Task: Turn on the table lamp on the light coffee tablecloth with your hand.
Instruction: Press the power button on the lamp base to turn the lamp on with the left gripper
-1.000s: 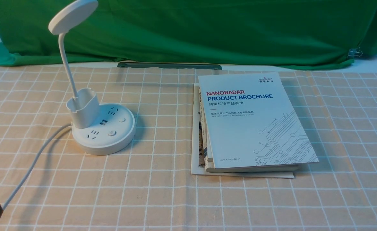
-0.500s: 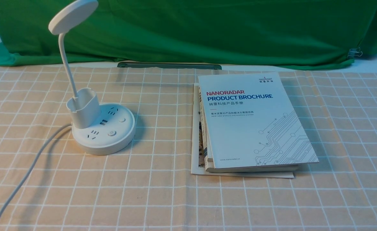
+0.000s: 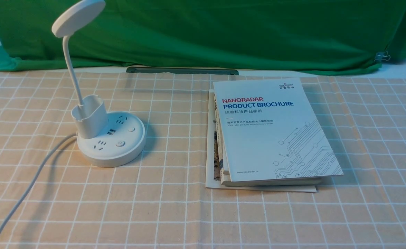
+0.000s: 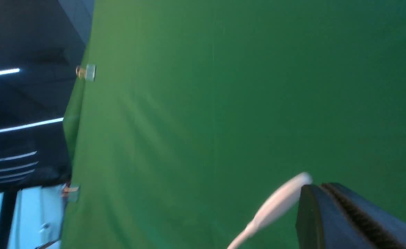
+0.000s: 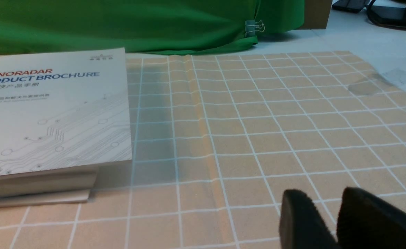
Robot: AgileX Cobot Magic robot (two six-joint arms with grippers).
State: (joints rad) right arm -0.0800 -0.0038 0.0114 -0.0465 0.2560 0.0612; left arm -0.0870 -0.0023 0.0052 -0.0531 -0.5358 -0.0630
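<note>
The white table lamp (image 3: 110, 138) stands on the light coffee tablecloth (image 3: 175, 207) at the left. Its disc head (image 3: 78, 17) is up on the bendy neck and its cord (image 3: 33, 180) trails to the near left edge. No light shows from the head. Neither gripper shows in the front view. In the left wrist view my left gripper (image 4: 318, 186) has its jaws pressed together and empty, raised against the green backdrop, with the blurred lamp head (image 4: 279, 204) just beside its tip. My right gripper (image 5: 322, 199) hovers low over the cloth, jaws a narrow gap apart, empty.
A stack of brochures (image 3: 272, 131) lies right of centre on the cloth, and also shows in the right wrist view (image 5: 50, 114). The green backdrop cloth (image 3: 223, 31) hangs behind. A dark flat bar (image 3: 182, 70) lies at the back edge.
The dark left gripper that showed at the front view's bottom left corner a second ago has left that view. The lamp head has not moved.
</note>
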